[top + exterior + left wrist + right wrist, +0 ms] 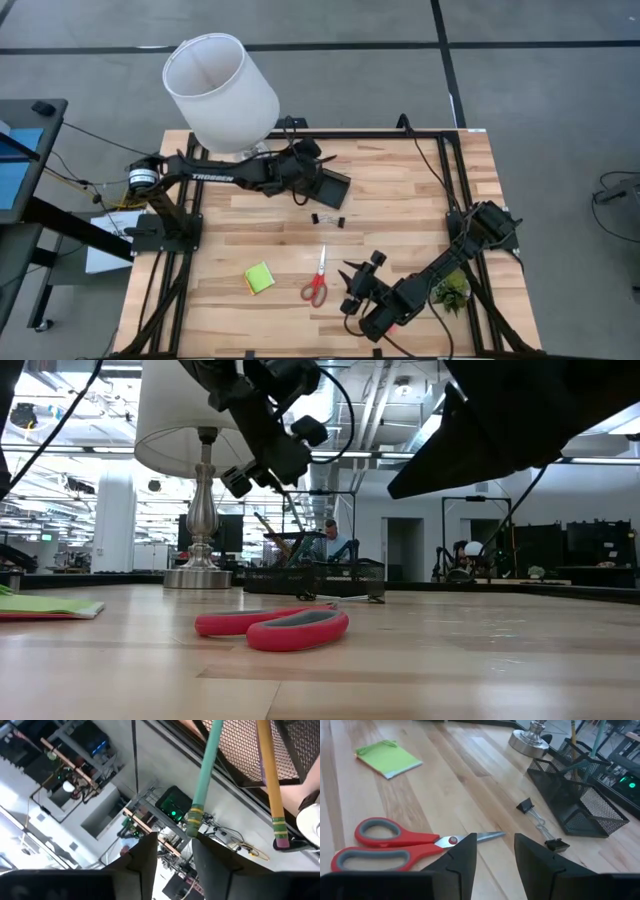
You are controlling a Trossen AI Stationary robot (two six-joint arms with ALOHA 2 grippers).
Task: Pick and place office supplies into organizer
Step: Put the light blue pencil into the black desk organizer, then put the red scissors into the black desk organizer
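the surface point(400, 200) is pale butcher-block wood in long glued strips, framed by dark metal rails, standing on a grey concrete floor point(540, 90). beyond it the low view shows a bright open workshop with exposed ceiling pipes, racks and a person point(330, 542) seated far back.

the left gripper point(312, 172) hangs directly above the organizer point(330, 187), a black wire-mesh piece with a cup and a low tray. its fingers stand apart with a gap between them, and a teal pencil point(205, 775) with a brass ferrule rises just ahead of them; whether they touch it cannot be told. a yellow pencil point(270, 780) with a pink eraser stands beside it, against the mesh.

the right gripper point(352, 288) sits low, its fingers parted and empty, just beside the scissors point(318, 280), whose smooth red loop handles with grey lining lie flat ahead of it. farther out lie two small black clips point(540, 825) and a lime-green sticky-note pad point(259, 277). a white drum-shaded lamp point(220, 90) on a turned metal base stands behind the left gripper.
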